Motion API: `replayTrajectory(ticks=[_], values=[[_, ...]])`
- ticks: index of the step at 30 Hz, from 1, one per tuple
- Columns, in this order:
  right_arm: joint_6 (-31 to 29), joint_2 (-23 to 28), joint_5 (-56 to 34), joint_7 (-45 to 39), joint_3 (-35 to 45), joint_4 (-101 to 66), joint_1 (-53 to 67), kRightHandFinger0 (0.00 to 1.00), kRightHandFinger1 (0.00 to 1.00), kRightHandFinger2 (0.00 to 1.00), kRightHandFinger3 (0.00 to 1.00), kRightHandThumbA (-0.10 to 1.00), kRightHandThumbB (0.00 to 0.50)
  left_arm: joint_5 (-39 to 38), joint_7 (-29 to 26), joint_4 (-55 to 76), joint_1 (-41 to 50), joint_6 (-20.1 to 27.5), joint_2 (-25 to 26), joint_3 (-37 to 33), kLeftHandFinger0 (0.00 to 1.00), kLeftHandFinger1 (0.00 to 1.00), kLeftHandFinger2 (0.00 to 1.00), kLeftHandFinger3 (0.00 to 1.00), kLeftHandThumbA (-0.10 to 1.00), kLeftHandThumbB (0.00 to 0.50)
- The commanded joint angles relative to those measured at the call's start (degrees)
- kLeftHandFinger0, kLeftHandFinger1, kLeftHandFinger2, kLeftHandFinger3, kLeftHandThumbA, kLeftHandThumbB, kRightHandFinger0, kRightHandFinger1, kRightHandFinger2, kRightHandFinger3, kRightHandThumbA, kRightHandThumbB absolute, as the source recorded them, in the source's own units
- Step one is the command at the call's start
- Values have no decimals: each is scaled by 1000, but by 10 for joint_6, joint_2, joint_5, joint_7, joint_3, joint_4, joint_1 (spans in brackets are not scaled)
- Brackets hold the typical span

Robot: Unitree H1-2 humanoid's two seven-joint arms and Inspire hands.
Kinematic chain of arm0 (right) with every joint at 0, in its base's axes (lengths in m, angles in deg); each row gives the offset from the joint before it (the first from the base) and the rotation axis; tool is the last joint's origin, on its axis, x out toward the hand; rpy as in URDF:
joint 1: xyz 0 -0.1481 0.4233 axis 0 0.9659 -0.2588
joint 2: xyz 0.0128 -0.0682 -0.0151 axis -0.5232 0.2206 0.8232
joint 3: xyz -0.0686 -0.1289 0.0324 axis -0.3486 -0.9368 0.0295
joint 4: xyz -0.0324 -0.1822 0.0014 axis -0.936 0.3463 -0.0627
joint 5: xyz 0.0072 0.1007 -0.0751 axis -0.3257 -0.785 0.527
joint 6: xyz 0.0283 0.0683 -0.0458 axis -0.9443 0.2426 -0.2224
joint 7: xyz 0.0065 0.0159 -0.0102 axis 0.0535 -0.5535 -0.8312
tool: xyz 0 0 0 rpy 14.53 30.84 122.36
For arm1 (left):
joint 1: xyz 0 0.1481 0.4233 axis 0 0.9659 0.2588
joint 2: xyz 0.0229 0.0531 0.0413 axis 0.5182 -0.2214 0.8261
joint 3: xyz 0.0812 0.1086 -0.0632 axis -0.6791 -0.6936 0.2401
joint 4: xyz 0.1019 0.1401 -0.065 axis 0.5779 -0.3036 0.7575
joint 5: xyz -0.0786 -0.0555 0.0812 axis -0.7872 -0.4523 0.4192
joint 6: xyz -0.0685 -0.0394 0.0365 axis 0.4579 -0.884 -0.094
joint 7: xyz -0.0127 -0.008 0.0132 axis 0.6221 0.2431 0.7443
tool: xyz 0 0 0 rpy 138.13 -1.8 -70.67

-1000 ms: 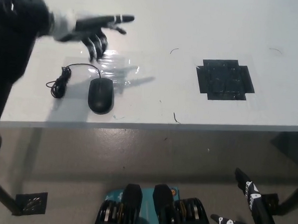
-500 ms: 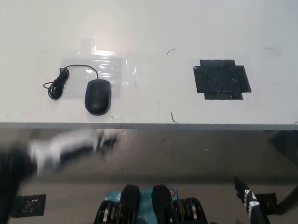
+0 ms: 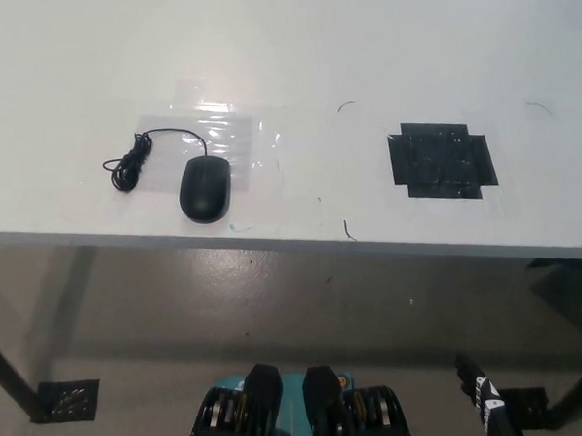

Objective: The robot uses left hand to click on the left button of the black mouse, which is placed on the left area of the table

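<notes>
Black mouse (image 3: 205,189), glossy oval, coiled cord (image 3: 130,166), white table (image 3: 300,43)

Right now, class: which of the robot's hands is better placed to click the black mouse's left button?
Left, on position alone. The black mouse lies on the table's left area. The right hand hangs low at bottom right, across the table. The left hand is out of view.

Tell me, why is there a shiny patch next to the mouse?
In the head view, light glares off clear tape stuck on the white table behind the black mouse; the picture is sharp, with no blur, and the black tape square stays dull.
</notes>
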Motion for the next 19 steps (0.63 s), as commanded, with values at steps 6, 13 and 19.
replayTrajectory(ticks=[6,13,19], values=[[-39,-1,-5,-1,-2,-13,-13,1000,1000,1000,1000,1000,106,24,-224,-100,-32,254,-59,76,1000,1000,1000,1000,1000,159],[-45,-7,-6,0,-5,-9,-6,1000,1000,1000,1000,1000,125,5,-237,-141,-47,244,-67,96,1000,1000,1000,1000,1000,179],[-53,-10,0,5,-6,-8,2,1000,1000,1000,1000,1000,139,26,-273,-160,-61,252,-73,107,1000,1000,1000,1000,1000,192]])
